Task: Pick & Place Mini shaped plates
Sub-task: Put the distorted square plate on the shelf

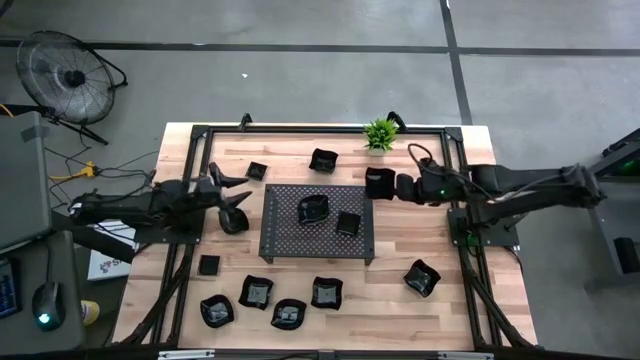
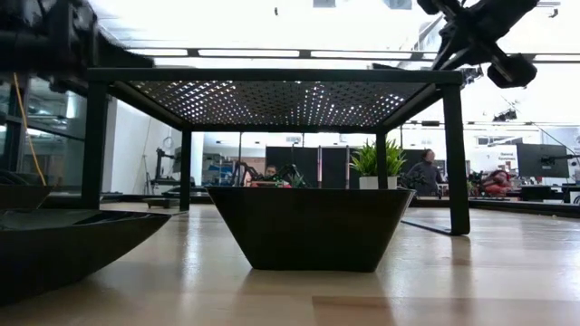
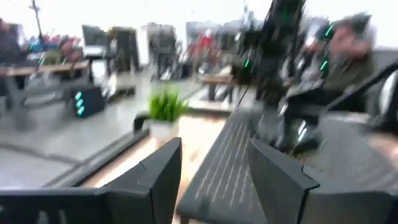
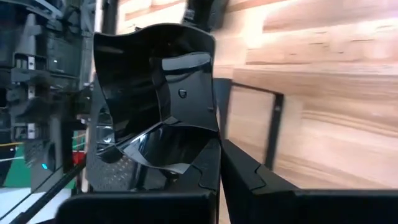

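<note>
Several small glossy black mini plates lie on the wooden table: a near row [image 1: 288, 314], one near the right [image 1: 421, 277], two at the far side [image 1: 323, 160]. Two more sit on the perforated tray [image 1: 290, 240]. One plate stands in the middle of the low view [image 2: 308, 226]. My right gripper [image 1: 388, 186] is at the tray's far right corner, shut on a wavy-rimmed plate [image 4: 155, 93]. My left gripper [image 1: 243, 198] hovers left of the tray, open and holding nothing [image 3: 214, 155]. My right gripper pinches the plate's rim wall [image 4: 199, 134] between its two fingers [image 4: 249, 174]. The fingers come slanting down from the table's right. The plate stands out past the fingertips, tipped on its side with its hollow facing the camera, lifted clear of the table.
The raised tray stands on legs [image 2: 453, 154] mid-table, inside a black frame [image 1: 200, 130]. A small green plant [image 1: 380, 133] sits at the far edge, close to my right gripper. Bare wood shows right of the tray [image 1: 410, 235]. People and desks are in the room beyond.
</note>
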You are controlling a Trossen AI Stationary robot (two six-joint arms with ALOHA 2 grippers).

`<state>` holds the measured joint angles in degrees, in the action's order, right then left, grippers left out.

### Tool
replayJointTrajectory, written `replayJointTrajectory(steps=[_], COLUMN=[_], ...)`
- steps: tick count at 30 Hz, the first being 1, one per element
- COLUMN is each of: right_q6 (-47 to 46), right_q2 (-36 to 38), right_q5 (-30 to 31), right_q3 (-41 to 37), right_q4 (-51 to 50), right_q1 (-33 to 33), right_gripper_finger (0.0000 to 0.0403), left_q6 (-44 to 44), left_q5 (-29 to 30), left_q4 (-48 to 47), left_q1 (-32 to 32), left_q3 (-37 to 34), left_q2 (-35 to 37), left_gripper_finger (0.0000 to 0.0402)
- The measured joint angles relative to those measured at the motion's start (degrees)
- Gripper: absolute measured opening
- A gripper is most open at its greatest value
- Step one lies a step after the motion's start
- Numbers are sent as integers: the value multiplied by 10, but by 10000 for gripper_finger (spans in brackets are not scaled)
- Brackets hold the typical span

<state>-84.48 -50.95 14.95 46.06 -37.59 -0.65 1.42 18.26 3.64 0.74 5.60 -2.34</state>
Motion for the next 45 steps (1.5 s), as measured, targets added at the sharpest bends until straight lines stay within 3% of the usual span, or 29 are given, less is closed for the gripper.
replayJointTrajectory(steps=[8,15,22,29,35,40,45], right_q6=[58,130,208,311,372,341,279], right_q2=[-49,-99,-137,-144,-144,-144,-144], right_q5=[85,152,208,250,240,178,118], right_q3=[0,0,0,1,1,1,1], right_q4=[101,208,294,348,367,354,303], right_q1=[-26,-29,-29,-29,-27,-14,6], right_gripper_finger=[0,0,0,0,0,0,0], left_q6=[27,28,53,54,102,230,304], left_q5=[-58,-87,-43,-1,1,-11,-3], left_q4=[-1,4,102,113,106,49,-19], left_q1=[0,0,0,0,0,0,0], left_q3=[62,134,180,266,358,441,517], left_q2=[-37,-148,-292,-440,-545,-613,-660], left_gripper_finger=[184,184,184,184,184,184,184])
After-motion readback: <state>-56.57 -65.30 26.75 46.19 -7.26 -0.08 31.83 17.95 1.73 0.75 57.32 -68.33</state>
